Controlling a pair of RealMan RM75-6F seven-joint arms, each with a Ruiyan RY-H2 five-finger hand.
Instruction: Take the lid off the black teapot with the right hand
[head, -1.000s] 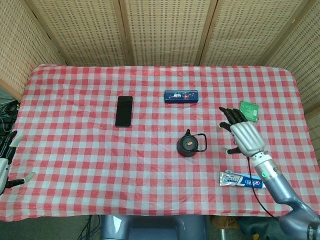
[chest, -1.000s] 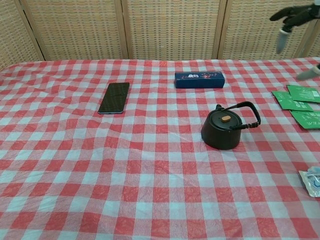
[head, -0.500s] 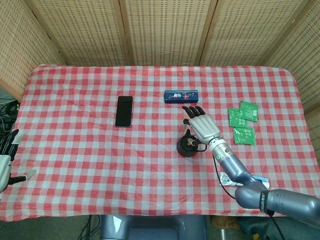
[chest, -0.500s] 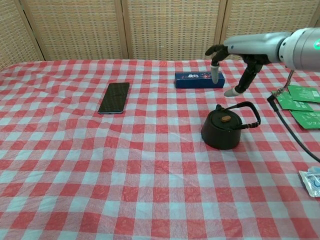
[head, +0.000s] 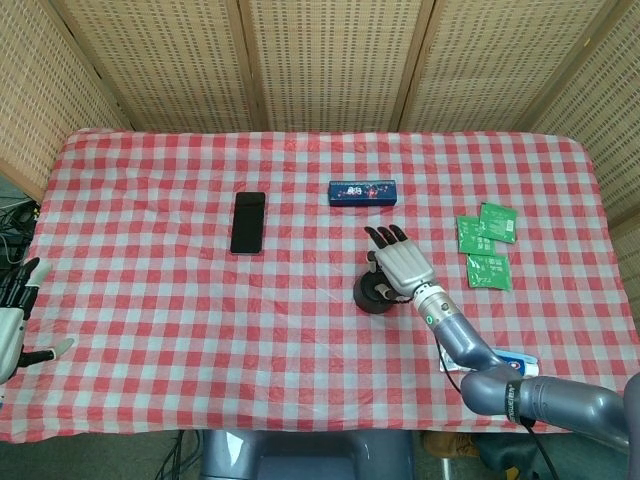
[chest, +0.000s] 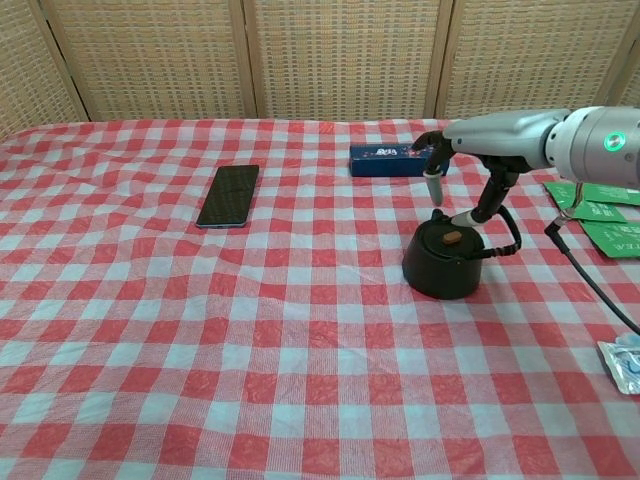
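We are hovering our right robot hand (chest: 455, 172) directly over the black teapot (chest: 445, 259), which is sitting upright on the checked cloth of the bench (chest: 300, 400), right of centre, just in front of the blue box (chest: 397, 159) and well apart from the phone (chest: 229, 195). The relation we are working from is vertical: the lid (chest: 449, 240) is lying straight below our fingers (chest: 434, 183), which are half open and reaching forward on either side of the small tan knob (chest: 452, 237), gripping nothing; in the chest view we are seeing a clear gap between the fingertips and the lid. In the head view our right robot hand (head: 400, 264) is covering the far right part of the teapot (head: 376, 293), so the lid is partly hidden there. The pot is round, so it is offering no real long axis of its own; its direction is coming from the spout, a small nub at the far edge pointing away from us toward the blue box, and from the handle (chest: 495, 232), which is arching over the right side. We are judging that the handle is crowding the lid on that side, so a pinch on the knob needs to drop in from above. Our left robot hand (head: 12, 325) is hovering spread and empty at the near left edge of the bench, far from the pot, so the right one is by far the nearer.
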